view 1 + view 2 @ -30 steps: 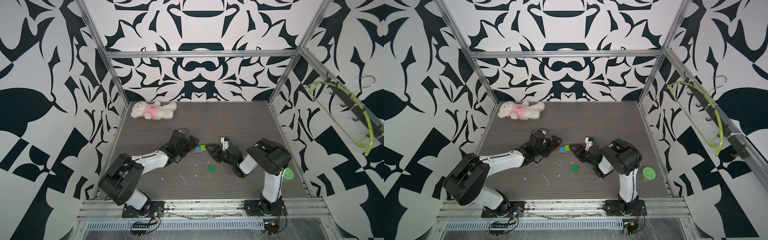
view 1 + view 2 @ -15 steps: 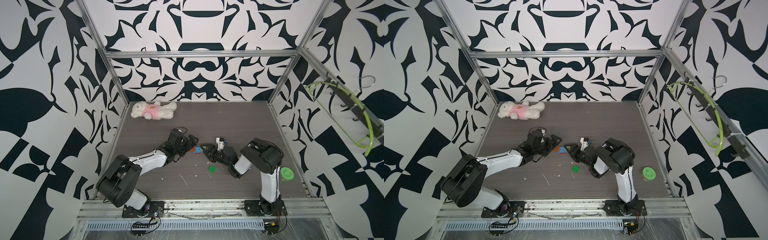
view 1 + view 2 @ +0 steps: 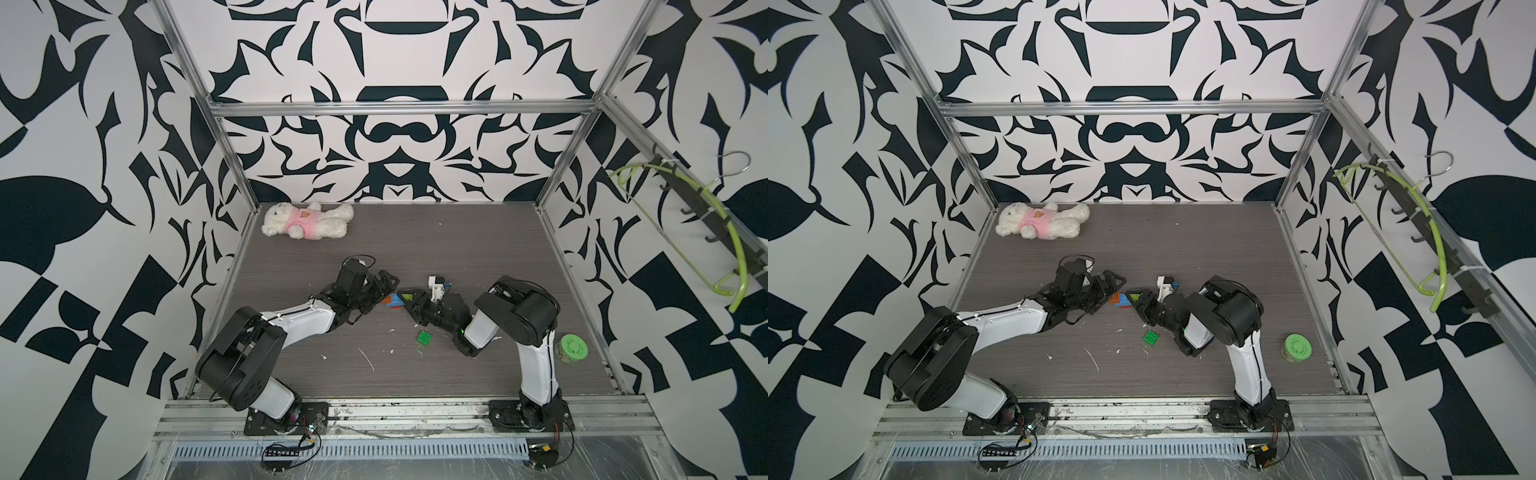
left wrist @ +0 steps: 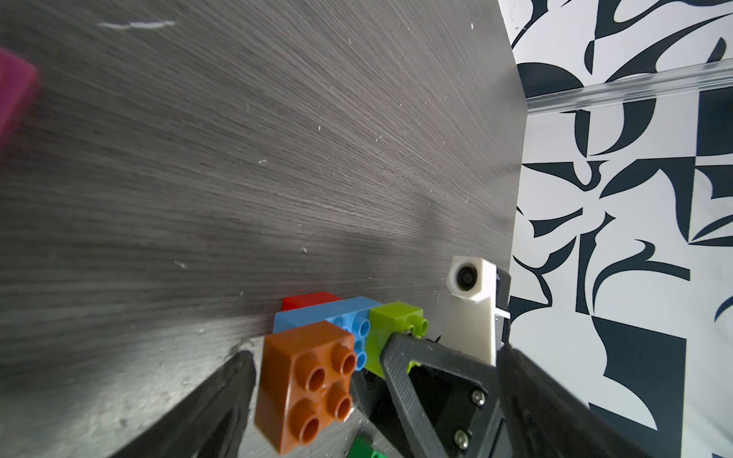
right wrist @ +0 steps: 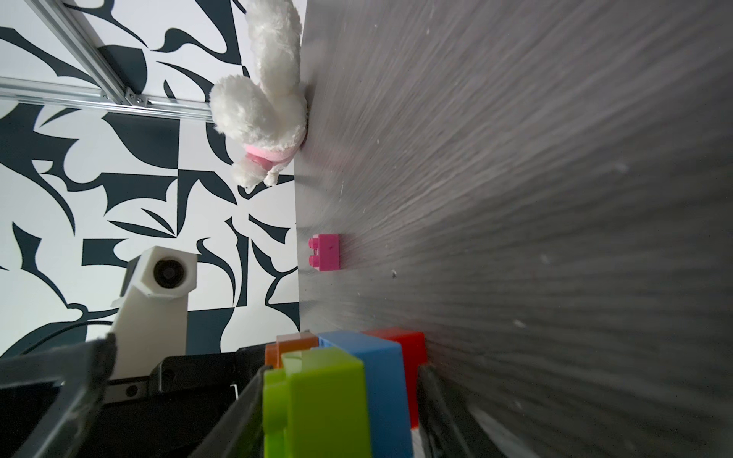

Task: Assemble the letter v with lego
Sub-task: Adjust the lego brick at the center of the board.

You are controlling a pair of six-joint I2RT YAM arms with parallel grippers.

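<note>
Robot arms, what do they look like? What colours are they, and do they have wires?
The left arm and right arm are smooth white tubes with chunky round black joints. The left gripper and right gripper have black triangle-frame fingers; tiny silver screws show on the right one's. A thin black cable loops at the left wrist; a white camera block sits on the right.

Readable text: none is showing in any view.
Pink shirt (image 3: pixel 306 219) of the plush bear (image 3: pixel 275 217): is carrying a small orange emblem in both top views, too small to read.
Green lid (image 3: pixel 573 345): is showing only a raised pattern.
Orange brick (image 4: pixel 305 380): is showing plain studs, no lettering legible.
</note>
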